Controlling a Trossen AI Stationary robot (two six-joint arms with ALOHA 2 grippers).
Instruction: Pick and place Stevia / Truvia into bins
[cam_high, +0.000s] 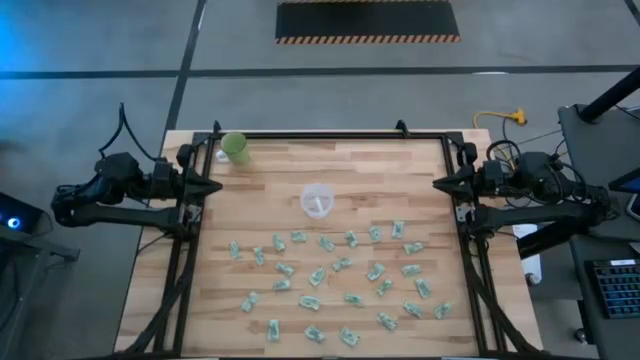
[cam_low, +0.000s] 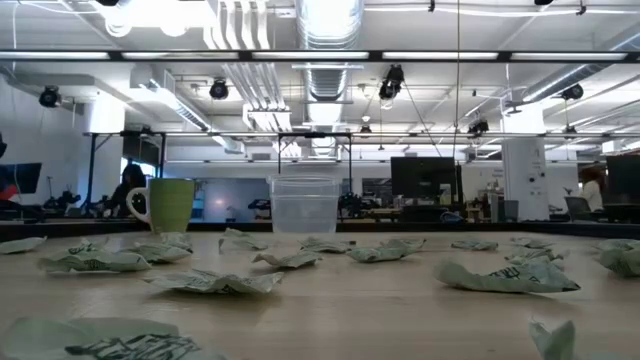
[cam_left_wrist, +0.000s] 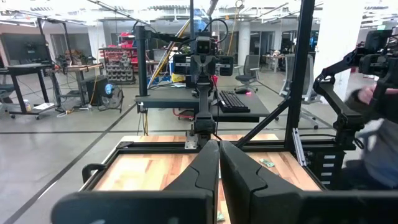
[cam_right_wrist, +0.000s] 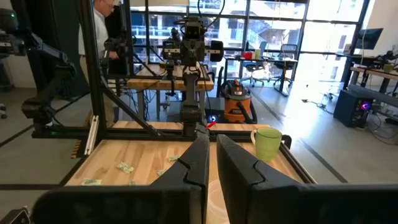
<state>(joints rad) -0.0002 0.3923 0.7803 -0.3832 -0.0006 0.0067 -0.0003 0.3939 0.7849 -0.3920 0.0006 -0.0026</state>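
Observation:
Many small pale green and white Stevia packets (cam_high: 340, 285) lie flat and scattered over the near half of the wooden table; the low view shows them crumpled on the wood (cam_low: 215, 283). The clear plastic cup (cam_high: 317, 200) stands upright near the table's middle, also in the low view (cam_low: 304, 205). My left gripper (cam_high: 213, 187) rests at the table's left edge, raised, fingers shut (cam_left_wrist: 219, 148). My right gripper (cam_high: 440, 183) waits at the right edge, fingers shut (cam_right_wrist: 210, 140). Neither is near a packet.
An opaque light-green mug (cam_high: 236, 148) stands at the far left corner of the table, seen also in the right wrist view (cam_right_wrist: 267, 143). A black frame (cam_high: 320, 135) rims the table. Bare wood lies between the cup and the far edge. A person stands beyond the table (cam_right_wrist: 102, 25).

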